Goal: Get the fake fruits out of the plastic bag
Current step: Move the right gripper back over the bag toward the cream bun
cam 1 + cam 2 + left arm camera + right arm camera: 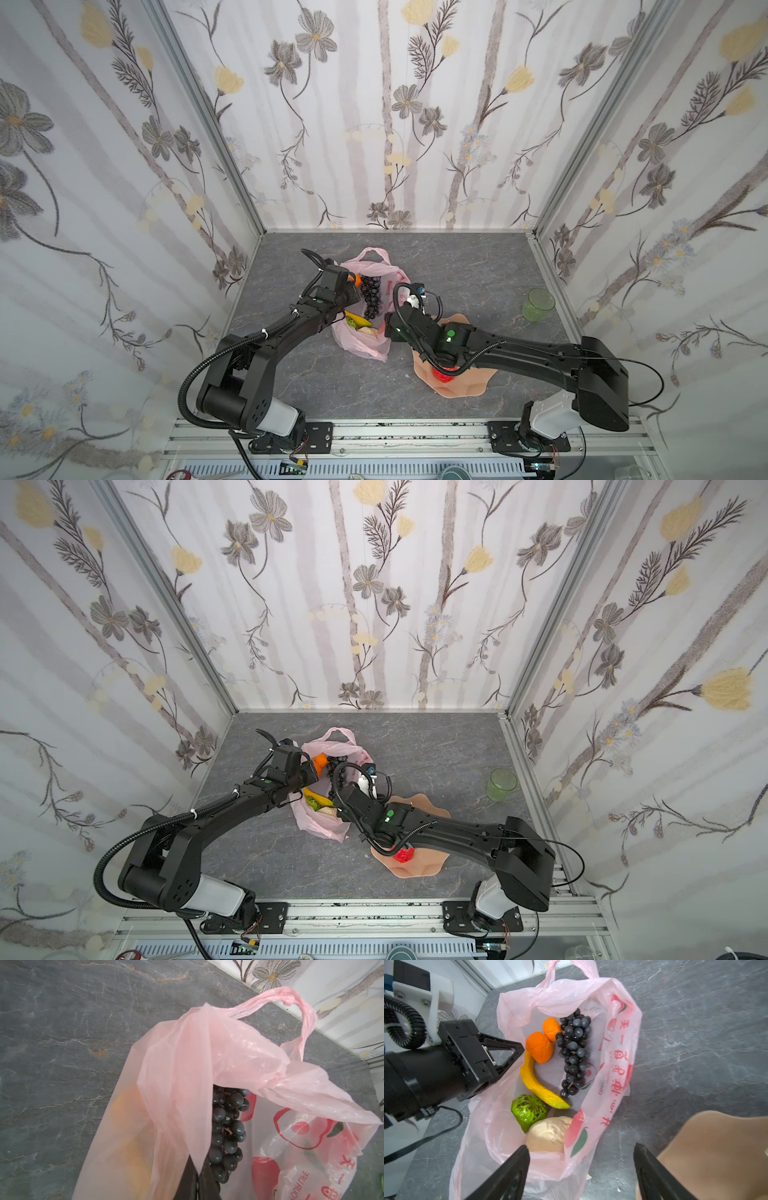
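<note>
Bag of thin pink plastic: lies mid-way across the table, just left of the peach plate, mouth gaping upward, and holds the dark grape bunch, two oranges, yellow banana, green fruit and one pale beige fruit. Left fingers: press together on a fold of the bag's left rim, close beside the oranges. Right fingers: stand spread wide and empty above the bag's near end, over the beige fruit, with the red apple resting on the plate, partly hidden beneath the right arm in both top views.
</note>
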You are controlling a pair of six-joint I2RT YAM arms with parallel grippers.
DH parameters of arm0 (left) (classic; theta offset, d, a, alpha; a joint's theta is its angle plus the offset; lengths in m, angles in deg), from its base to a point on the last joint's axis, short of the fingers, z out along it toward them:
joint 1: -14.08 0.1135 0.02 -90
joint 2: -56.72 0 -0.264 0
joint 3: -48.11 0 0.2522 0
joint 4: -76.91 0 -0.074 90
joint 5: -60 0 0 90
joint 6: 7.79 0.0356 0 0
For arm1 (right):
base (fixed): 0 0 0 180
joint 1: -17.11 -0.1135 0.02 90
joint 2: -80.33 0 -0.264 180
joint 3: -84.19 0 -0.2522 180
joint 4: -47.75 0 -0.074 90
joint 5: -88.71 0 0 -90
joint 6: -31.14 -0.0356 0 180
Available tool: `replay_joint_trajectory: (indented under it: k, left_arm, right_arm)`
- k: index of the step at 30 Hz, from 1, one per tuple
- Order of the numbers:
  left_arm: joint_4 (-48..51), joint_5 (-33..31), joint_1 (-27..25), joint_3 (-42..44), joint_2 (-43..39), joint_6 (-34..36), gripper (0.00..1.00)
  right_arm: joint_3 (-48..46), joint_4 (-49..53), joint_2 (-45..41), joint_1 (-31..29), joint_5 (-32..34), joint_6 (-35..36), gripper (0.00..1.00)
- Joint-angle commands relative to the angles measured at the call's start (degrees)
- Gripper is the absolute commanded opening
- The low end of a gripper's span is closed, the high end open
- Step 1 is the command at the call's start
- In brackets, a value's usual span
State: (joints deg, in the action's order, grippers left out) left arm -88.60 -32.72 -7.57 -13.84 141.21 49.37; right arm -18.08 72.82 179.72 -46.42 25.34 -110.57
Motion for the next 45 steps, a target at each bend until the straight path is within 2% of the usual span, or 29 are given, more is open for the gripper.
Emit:
replay_joint_trajectory:
  k: [1, 4, 10, 18, 27, 30, 37, 45]
  left_arm:
    - [0.56, -1.57, -0.22, 0.77, -2.3, -0.48, 0.06]
    - [3.46, -5.42, -0.26, 3.19, -7.03, -1.99, 0.18]
    - [6.63, -8.7, -0.24, 9.02, -17.25, -4.43, 0.33]
    - [7.62, -4.0, -0.32, 16.39, -22.0, -7.95, 0.52]
    - [6.17, -3.14, -0.63, 22.38, -24.55, -8.53, 0.74]
    - [5.7, -2.43, -0.59, 22.99, -23.81, -8.45, 0.74]
    - [4.13, -2.55, -0.59, 25.42, -24.22, -9.5, 0.58]
    - [3.75, -1.86, -0.6, 27.22, -25.02, -9.09, 0.49]
  right_arm:
    - [4.06, -4.99, 5.06, 1.81, -7.95, 1.93, 0.78]
    - [6.68, -5.79, 9.67, 2.61, -11.08, 2.37, 0.75]
    - [11.61, -5.75, 17.55, 2.79, -15.89, 4.21, 0.69]
    - [12.65, -5.86, 21.49, 1.96, -19.69, 4.28, 0.68]
    - [12.15, -4.47, 23.66, -0.57, -20.57, 4.48, 0.69]
    - [12.04, -3.95, 24.2, -1.29, -20.32, 4.47, 0.69]
    - [12.12, -3.35, 23.83, -0.67, -20.22, 5.03, 0.72]
    - [16.48, 1.16, 26.48, 0.55, -21.86, 6.46, 0.76]
